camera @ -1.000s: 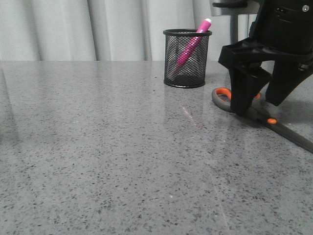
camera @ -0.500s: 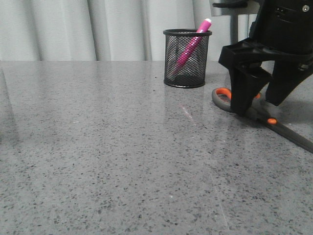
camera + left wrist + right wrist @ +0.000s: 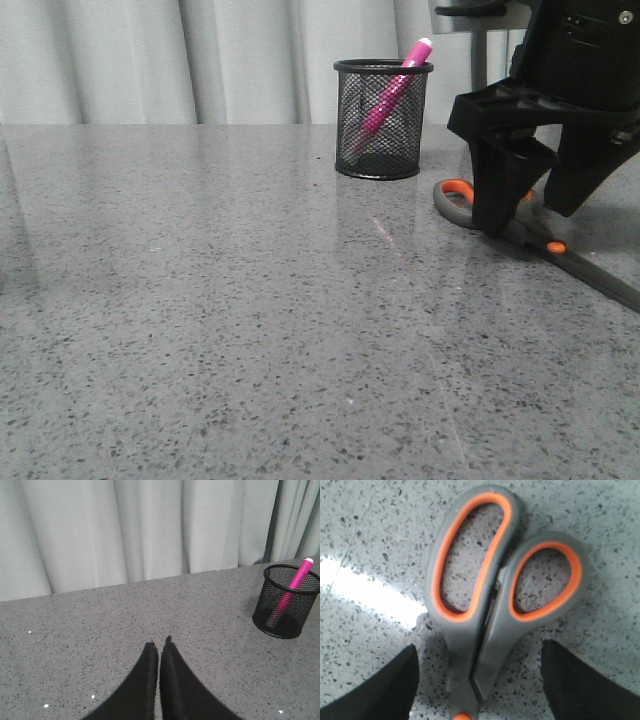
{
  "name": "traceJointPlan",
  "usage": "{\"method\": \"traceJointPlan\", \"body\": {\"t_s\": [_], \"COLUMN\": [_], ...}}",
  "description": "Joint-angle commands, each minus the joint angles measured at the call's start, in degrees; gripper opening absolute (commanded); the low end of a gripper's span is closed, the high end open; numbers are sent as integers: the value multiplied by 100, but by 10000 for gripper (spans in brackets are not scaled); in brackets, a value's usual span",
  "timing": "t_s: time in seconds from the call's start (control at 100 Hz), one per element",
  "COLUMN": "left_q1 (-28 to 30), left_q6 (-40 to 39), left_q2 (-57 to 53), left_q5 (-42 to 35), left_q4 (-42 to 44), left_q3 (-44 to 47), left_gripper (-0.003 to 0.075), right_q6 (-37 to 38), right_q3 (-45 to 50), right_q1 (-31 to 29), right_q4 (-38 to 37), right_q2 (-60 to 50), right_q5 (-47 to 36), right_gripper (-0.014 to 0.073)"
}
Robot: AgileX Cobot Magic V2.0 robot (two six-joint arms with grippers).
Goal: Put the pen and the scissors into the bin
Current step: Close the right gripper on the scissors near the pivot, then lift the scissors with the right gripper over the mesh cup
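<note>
1. Scissors (image 3: 545,240) lie flat and closed on the bench (image 3: 220,300) at about 3 o'clock in the front view, handles toward the bin (image 3: 381,118), blades running out toward 4 o'clock.
2. The right gripper (image 3: 480,680) stands over the handle necks with its jaws wide, one finger on each side and neither touching; that straddle looks set for a pinch across the narrow part below the loops.
3. The pen (image 3: 390,92) is already in the bin, leaning against the rim with its pink end poking out at 1 o'clock, so only the scissors remain.
4. The left gripper (image 3: 159,652) hangs over bare bench, jaws pressed together and holding nothing, well clear of the bin.
5. Open bench lies between the scissors and the bin; the leaning pen takes part of the mouth, so the blades probably need to enter on the free side.
</note>
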Motion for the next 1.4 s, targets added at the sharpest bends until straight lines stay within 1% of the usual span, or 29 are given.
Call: {"method": "traceJointPlan", "body": {"t_s": [0.0, 0.48, 0.78, 0.83, 0.85, 0.9, 0.95, 0.97, 1.02, 1.09, 1.14, 1.25, 1.39], "left_q1": [-53, -53, -53, -53, -53, -53, -53, -53, -53, -53, -53, -53, -53], "left_q6": [-20, -20, -20, -20, -20, -20, -20, -20, -20, -20, -20, -20, -20], "left_q2": [-53, -53, -53, -53, -53, -53, -53, -53, -53, -53, -53, -53, -53], "left_q5": [-176, -176, -176, -176, -176, -176, -176, -176, -176, -176, -176, -176, -176], "left_q4": [-183, -183, -183, -183, -183, -183, -183, -183, -183, -183, -183, -183, -183], "left_q3": [-155, -155, -155, -155, -155, -155, -155, -155, -155, -155, -155, -155, -155], "left_gripper": [-19, -19, -19, -19, -19, -18, -19, -19, -18, -19, -19, -19, -19], "right_q6": [-17, -17, -17, -17, -17, -17, -17, -17, -17, -69, -116, -125, -125], "right_q3": [-168, -168, -168, -168, -168, -168, -168, -168, -168, -168, -186, -186, -186], "right_q1": [12, 12, 12, 12, 12, 12, 12, 12, 12, 12, 12, 12, 12], "right_q4": [-58, -58, 35, 35, 35, 35, 35, 35, 35, 35, 35, 25, 25], "right_q2": [-157, -157, 144, 144, 144, 144, 144, 144, 144, 144, 130, -90, -697], "right_q5": [-87, -61, 3, -11, -11, 1, 40, 41, 86, 158, 198, 83, -223], "right_gripper": [463, 463, 461, 428, 402, 321, 213, 187, 85, -19, -74, -76, -76]}}
